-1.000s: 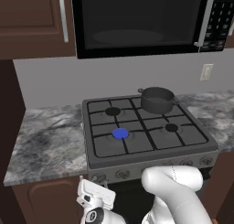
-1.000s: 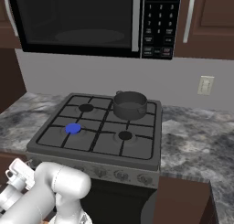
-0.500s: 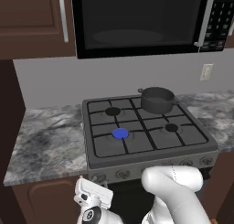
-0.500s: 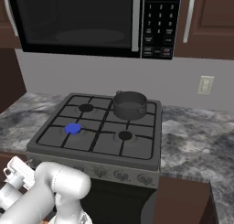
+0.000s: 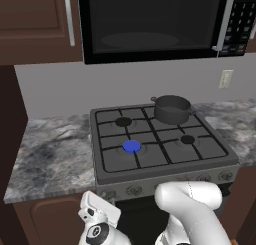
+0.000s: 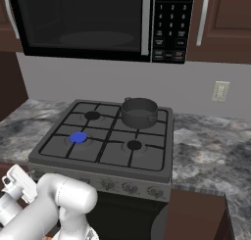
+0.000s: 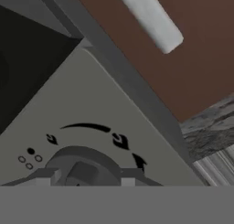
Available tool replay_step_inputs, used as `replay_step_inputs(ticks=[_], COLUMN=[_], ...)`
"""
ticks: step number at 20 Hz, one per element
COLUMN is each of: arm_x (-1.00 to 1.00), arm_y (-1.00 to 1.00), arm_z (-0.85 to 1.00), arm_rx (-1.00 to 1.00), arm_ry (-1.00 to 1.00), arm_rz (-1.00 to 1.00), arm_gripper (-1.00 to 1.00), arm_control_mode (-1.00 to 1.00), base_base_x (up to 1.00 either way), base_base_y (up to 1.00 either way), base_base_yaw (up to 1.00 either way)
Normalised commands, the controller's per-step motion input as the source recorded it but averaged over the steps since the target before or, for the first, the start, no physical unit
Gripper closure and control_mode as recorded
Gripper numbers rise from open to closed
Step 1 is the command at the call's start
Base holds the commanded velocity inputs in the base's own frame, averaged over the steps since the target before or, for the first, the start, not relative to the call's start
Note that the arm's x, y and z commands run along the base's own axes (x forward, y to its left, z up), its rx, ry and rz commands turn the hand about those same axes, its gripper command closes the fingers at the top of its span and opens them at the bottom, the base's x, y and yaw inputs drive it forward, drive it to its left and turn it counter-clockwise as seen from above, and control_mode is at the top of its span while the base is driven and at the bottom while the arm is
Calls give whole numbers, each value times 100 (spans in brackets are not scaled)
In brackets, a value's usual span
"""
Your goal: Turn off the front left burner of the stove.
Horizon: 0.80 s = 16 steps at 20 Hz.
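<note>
Hand view puts a knob (image 7: pixel 82 166) dead ahead of the pincer (image 7: pixel 84 181), touching or nearly so, on the stove's front panel with flame marks arcing above it. Its tips sit either side of the knob, whether they are gripping I cannot tell. Up on the stove (image 5: pixel 160 161), the front left burner (image 5: pixel 131 146) glows blue near the front left corner, a pot (image 5: pixel 171 109) at the back right.

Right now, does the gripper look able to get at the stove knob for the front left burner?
Probably yes: in the hand view a knob on the stove sits just ahead of the gripper, nothing between. The front left burner glows blue.
</note>
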Motion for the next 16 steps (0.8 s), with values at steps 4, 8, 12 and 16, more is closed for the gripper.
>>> replay_step_inputs(ticks=[4, 8, 12, 16], arm_x=[0, 0, 4, 17], arm_y=[-9, -21, -30, -27], arm_z=[25, 19, 11, 15], arm_rx=[27, 30, 35, 35], arm_ry=[0, 0, -1, -2], arm_rz=[-3, -3, -5, -3], arm_gripper=[100, 100, 100, 100], arm_control_mode=[-100, -100, -100, -100], base_base_x=[0, 0, 0, 0], base_base_y=[0, 0, 0, 0], base_base_yaw=[0, 0, 0, 0])
